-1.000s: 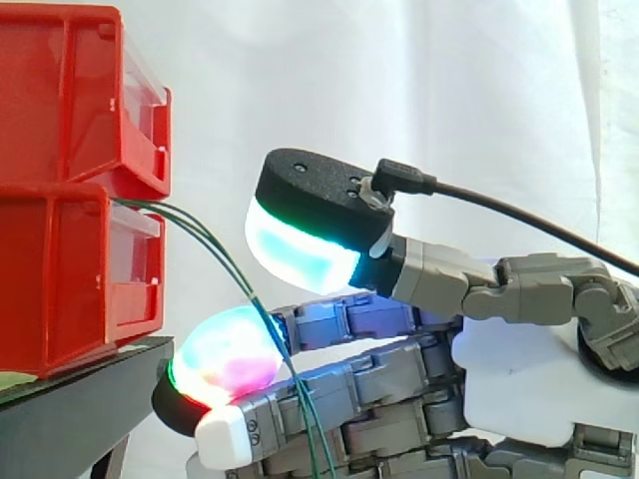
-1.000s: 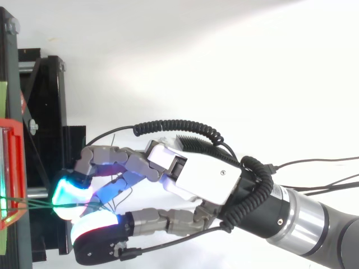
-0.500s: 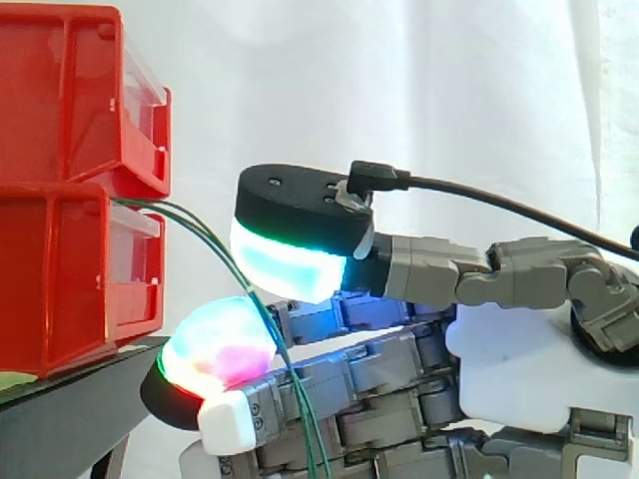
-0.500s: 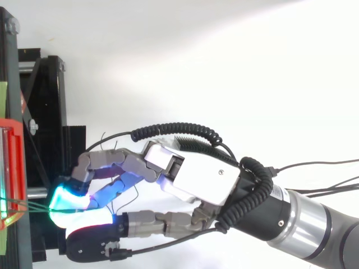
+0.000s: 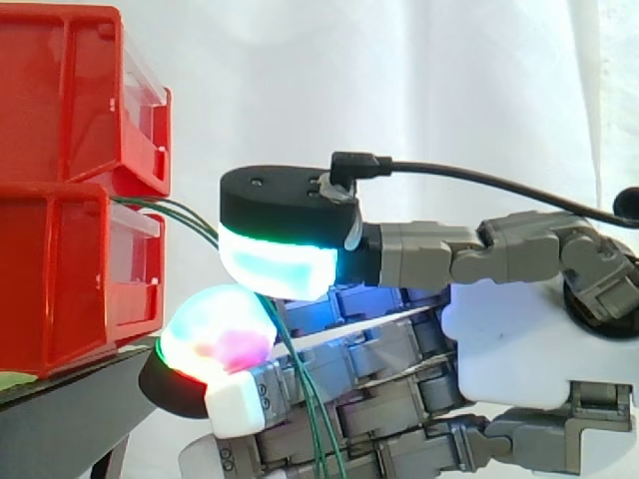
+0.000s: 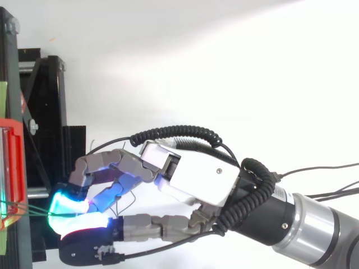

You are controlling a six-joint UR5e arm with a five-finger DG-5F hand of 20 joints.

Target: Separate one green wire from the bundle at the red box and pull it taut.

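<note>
Hand (image 5: pixel 519 349) nearer bins (image 5: pixel 70 249), green wires (image 5: pixel 190 222) slanting down-right

The hand (image 6: pixel 196 179) reaches leftward from the wrist (image 6: pixel 305 224), which enters at the lower right of the top view, with its thumb-side edge to that overhead camera. The fingers (image 5: pixel 379 384) lie bent and stacked. The thumb (image 5: pixel 285 225) is set over a glowing fingertip pad (image 5: pixel 215 334), and the green wires (image 5: pixel 190 222) are pinched between the two.
</note>
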